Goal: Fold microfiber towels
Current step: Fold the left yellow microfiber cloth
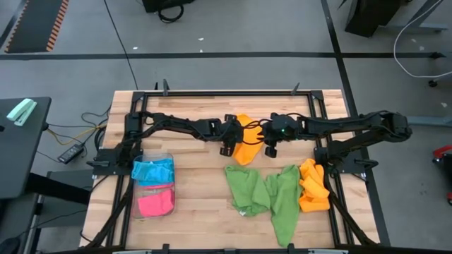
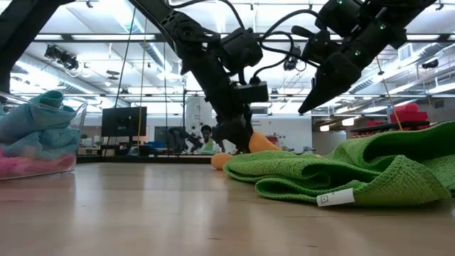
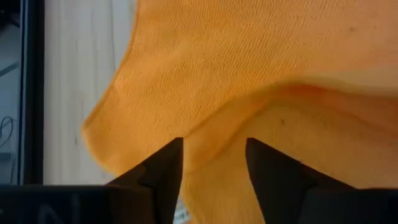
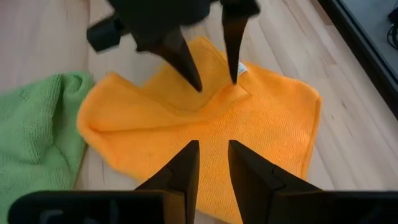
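An orange microfiber towel point(image 1: 247, 148) point(image 4: 255, 137) lies partly folded on the wooden table at the far middle, one flap turned over onto the rest. My left gripper point(image 1: 227, 148) point(image 4: 216, 84) reaches in from the table's left, slanting down, its fingers open on either side of that flap. My right gripper point(image 1: 270, 149) point(image 4: 213, 155) hangs above the towel's right part, clear of it, its fingers a little open with nothing between them. My left gripper straddles the raised edge of the folded-over flap point(image 4: 227, 94) point(image 3: 214, 134) with open fingers, coming slanting down from the table's left. Whether the fingertips point(image 4: 198, 86) touch the cloth I cannot tell. The towel lies partly folded on the table.
Two green towels point(image 1: 246, 187) point(image 1: 284, 201) lie crumpled near the middle front, and an orange pile point(image 1: 313, 187) sits at the right. A clear tray point(image 1: 169, 156) at the left holds a blue point(image 1: 152, 171) and a pink towel point(image 1: 155, 203). Black frame rails border the table.
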You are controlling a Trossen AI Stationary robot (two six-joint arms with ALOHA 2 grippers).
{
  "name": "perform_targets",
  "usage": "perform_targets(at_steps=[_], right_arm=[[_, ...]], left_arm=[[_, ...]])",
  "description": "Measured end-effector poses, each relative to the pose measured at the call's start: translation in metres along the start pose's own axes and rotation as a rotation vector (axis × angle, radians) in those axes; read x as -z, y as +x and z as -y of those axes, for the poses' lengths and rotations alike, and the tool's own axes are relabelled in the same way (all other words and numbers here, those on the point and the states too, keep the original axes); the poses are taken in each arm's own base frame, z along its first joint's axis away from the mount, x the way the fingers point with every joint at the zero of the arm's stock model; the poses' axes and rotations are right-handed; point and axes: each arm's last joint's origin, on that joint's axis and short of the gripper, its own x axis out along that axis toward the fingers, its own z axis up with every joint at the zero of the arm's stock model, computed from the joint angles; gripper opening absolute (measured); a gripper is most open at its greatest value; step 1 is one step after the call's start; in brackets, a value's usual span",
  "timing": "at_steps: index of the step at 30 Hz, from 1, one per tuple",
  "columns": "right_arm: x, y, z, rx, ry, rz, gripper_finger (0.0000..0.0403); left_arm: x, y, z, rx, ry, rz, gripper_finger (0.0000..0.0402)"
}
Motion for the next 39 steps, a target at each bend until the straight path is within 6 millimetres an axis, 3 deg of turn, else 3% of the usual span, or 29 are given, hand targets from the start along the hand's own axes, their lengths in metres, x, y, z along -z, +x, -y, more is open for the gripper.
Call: perform_targets(at_steps=[4,9,13,17,22,30,34,39], right_arm=[[0.002,-0.004,0.000,-0.002,0.004,-0.016,0.0093],[0.002,-0.010,-0.002,-0.012,0.010,-0.017,0.0093],[0.003,-0.015,-0.002,-0.012,0.010,-0.019,0.0093],[0.002,-0.017,-0.001,-0.013,0.006,-0.007,0.0093],[0.002,-0.017,-0.001,-0.015,0.002,-0.007,0.0093],[0.002,-0.017,-0.001,-0.015,0.005,-0.005,0.0093],[0.001,-0.017,-0.001,-0.015,0.006,0.004,0.0093],[0.001,-0.017,-0.001,-0.015,0.010,0.005,0.0093]], left_arm=[[0.000,-0.004,-0.003,-0.010,-0.004,-0.008,0.0198],[-0.002,-0.020,-0.009,-0.002,0.002,-0.011,0.0184],[0.002,-0.036,-0.008,0.147,0.020,-0.021,0.0166],[0.004,-0.038,0.001,0.353,0.013,0.021,0.0153],[-0.003,-0.036,0.016,0.383,0.044,0.054,0.0164],[-0.014,-0.037,0.024,0.369,0.035,0.116,0.0190],[-0.017,-0.037,0.023,0.359,0.002,0.137,0.0157],[-0.017,-0.037,0.023,0.360,-0.021,0.133,0.0051]])
